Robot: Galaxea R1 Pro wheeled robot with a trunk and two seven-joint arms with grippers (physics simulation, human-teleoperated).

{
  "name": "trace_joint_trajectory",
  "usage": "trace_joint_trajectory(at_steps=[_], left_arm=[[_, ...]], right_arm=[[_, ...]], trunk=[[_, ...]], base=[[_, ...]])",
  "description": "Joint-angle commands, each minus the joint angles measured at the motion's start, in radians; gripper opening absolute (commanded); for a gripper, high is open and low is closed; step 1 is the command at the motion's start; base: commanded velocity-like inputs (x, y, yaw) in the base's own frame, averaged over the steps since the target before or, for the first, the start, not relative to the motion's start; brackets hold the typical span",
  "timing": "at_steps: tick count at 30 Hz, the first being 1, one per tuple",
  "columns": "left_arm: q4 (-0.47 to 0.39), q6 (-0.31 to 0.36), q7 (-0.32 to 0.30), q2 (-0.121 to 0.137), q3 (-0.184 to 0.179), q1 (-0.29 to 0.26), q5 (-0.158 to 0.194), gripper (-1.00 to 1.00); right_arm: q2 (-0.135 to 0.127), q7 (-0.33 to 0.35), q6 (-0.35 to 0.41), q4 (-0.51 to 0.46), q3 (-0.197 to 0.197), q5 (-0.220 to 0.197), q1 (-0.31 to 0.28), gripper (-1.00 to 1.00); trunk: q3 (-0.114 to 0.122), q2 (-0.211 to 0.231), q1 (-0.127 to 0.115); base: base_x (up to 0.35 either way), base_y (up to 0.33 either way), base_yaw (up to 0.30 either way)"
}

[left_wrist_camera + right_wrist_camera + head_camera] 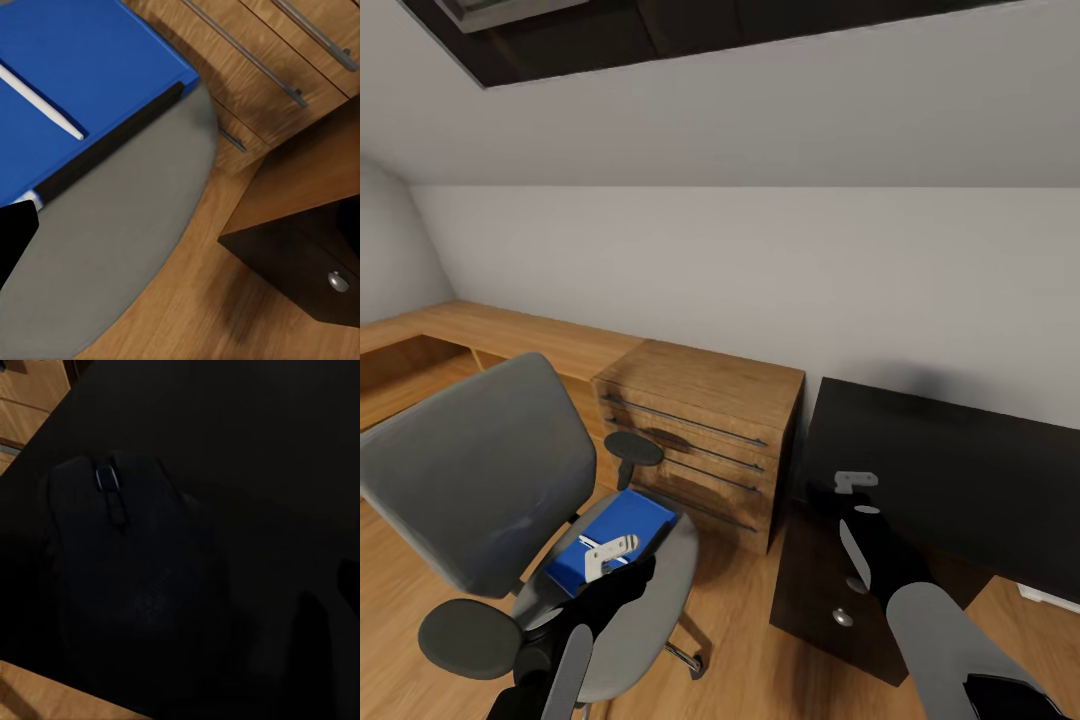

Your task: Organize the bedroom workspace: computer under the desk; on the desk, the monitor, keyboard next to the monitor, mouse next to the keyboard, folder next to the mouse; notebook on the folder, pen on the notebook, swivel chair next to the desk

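Note:
The swivel chair point(470, 480) stands on the wooden floor at the left, the front of its grey back in view. The blue folder point(622, 520) lies flat on the grey seat point(112, 247), and in the left wrist view the folder point(97, 67) shows a thin white pen on top and a black edge. My left gripper point(610, 553) hovers open just above the folder's near end. Over the left end of the black desk point(960, 470), my right gripper point(857, 482) is open. Right below it a black mouse point(127, 570) rests on the dark desk top point(247, 427), free of the fingers.
An oak drawer chest point(700, 440) stands against the wall between chair and desk, and a long low oak shelf point(490, 335) runs off to the left. A dark drawer cabinet point(830, 590) sits under the desk's left end, close to the chair seat.

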Motion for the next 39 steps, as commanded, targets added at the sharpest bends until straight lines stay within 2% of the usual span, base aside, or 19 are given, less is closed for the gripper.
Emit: trace_joint_trajectory(at_steps=[1, 5, 39], left_arm=[[-0.001, 0.004, 0.007, 0.000, 0.000, -0.001, 0.010, 1.00], [-0.001, 0.004, 0.007, 0.000, 0.000, -0.001, 0.010, 1.00], [0.003, 0.004, 0.007, 0.000, -0.002, -0.001, 0.010, 1.00]], right_arm=[[0.001, 0.002, 0.006, -0.002, -0.005, 0.010, 0.000, 1.00], [0.001, 0.002, 0.006, -0.002, -0.005, 0.011, 0.000, 1.00], [0.003, -0.002, 0.002, -0.006, 0.001, 0.012, 0.001, 1.00]], trunk=[[-0.001, -0.001, 0.000], [-0.001, -0.001, 0.000], [0.106, 0.237, -0.130]], base=[[0.000, 0.000, 0.000], [0.000, 0.000, 0.000], [0.000, 0.000, 0.000]])
